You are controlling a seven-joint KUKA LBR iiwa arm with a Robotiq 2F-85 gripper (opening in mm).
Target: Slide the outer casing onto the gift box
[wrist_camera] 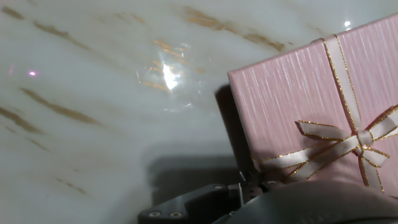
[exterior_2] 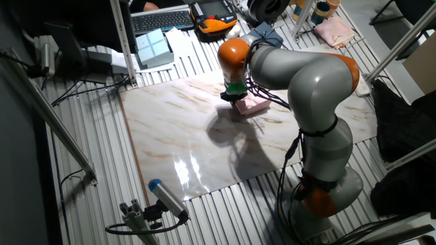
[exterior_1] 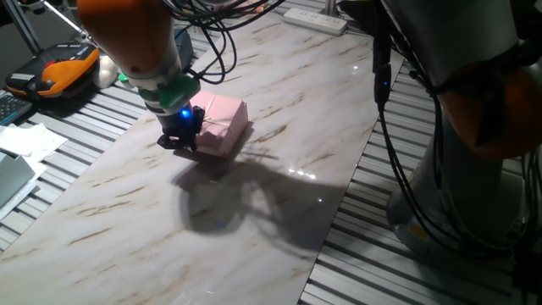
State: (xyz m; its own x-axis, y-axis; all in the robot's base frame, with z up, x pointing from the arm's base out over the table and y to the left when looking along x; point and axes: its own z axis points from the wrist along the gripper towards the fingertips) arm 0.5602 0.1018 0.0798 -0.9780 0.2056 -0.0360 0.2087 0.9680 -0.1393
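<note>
I see the gripper (exterior_1: 179, 135) low over the marble worktop (exterior_1: 279, 169), at the near edge of the gift box (exterior_1: 222, 124). The box lies flat toward the far end of the worktop, closer to the left long edge than the right in the one fixed view. In the other fixed view the box (exterior_2: 253, 104) shows only as a small pink patch under the arm's wrist, near the far edge of the worktop (exterior_2: 184, 136).

In the hand view the gift box (wrist_camera: 317, 112) fills the right side of the picture. Its lid is pale pink with a fine vertical grain. A cream ribbon (wrist_camera: 339, 68) with gold edging crosses the lid and is tied in a bow (wrist_camera: 348, 146) near the lower right. One corner of the box points toward the upper left, and bare marble (wrist_camera: 93, 124) lies beyond it.

A dark part of the gripper body (wrist_camera: 205, 202) shows at the bottom edge of the hand view, just beside the box edge. The fingers are pressed together with nothing between them, but I cannot tell whether they touch the box.

I cannot pick out the outer casing as a separate item in any view.
</note>
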